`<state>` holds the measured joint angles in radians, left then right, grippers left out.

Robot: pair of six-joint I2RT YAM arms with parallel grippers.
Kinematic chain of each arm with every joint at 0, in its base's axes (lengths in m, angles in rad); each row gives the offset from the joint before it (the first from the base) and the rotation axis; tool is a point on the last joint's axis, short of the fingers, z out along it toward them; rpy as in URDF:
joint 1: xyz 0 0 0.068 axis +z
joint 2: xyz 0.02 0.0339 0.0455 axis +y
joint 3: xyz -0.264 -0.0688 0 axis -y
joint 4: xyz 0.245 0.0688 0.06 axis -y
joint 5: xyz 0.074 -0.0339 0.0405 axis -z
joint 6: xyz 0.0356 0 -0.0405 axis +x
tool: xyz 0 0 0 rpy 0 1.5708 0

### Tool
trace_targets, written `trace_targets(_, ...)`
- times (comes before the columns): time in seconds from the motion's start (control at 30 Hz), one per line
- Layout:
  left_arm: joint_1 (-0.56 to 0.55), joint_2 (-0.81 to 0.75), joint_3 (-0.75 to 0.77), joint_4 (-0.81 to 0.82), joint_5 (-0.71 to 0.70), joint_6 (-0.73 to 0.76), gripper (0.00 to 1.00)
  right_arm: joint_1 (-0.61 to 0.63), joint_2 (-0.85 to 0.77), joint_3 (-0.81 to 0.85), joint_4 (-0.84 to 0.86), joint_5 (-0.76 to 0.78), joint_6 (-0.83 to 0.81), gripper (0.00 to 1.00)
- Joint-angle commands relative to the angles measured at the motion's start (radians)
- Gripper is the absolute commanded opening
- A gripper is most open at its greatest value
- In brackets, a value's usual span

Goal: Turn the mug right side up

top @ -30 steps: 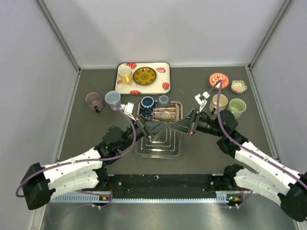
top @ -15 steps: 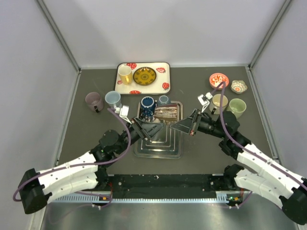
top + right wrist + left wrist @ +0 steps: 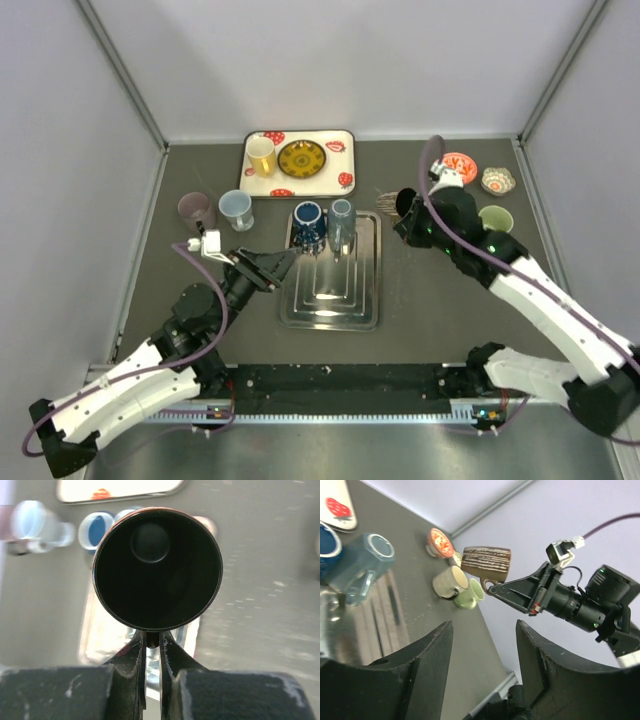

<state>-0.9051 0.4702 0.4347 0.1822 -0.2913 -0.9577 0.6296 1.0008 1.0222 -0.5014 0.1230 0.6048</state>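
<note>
Even bright overhead light, glare on metal tray [image 3: 330,305], soft shadows, right wrist background motion-blurred

Blurred cups [image 3: 30,520] behind the mug [image 3: 157,567] — its handle mostly hidden in the right gripper [image 3: 152,641].

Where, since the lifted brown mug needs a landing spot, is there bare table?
The brown mug could land on bare table right of the metal tray, nearer than the right arm, or in the far-left corner beside the strawberry tray. Crowded: the far-right red bowl, patterned bowl and green mug; the metal tray's far end holds two mugs.
</note>
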Motion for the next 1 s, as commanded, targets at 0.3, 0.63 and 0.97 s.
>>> trace_targets(0.3, 0.006, 0.015, 0.062, -0.300, -0.115, 0.106, 0.58, -0.197, 0.520, 0.300, -0.108, 0.216, -0.151, 0.00)
trace_targets(0.63, 0.008, 0.065, 0.085, -0.339, -0.106, 0.146, 0.59, -0.269, 0.722, 0.375, -0.124, 0.213, -0.178, 0.00)
trace_targets(0.97, 0.011, 0.165, 0.111, -0.333, -0.088, 0.158, 0.59, -0.274, 0.788, 0.394, -0.150, 0.268, -0.224, 0.00)
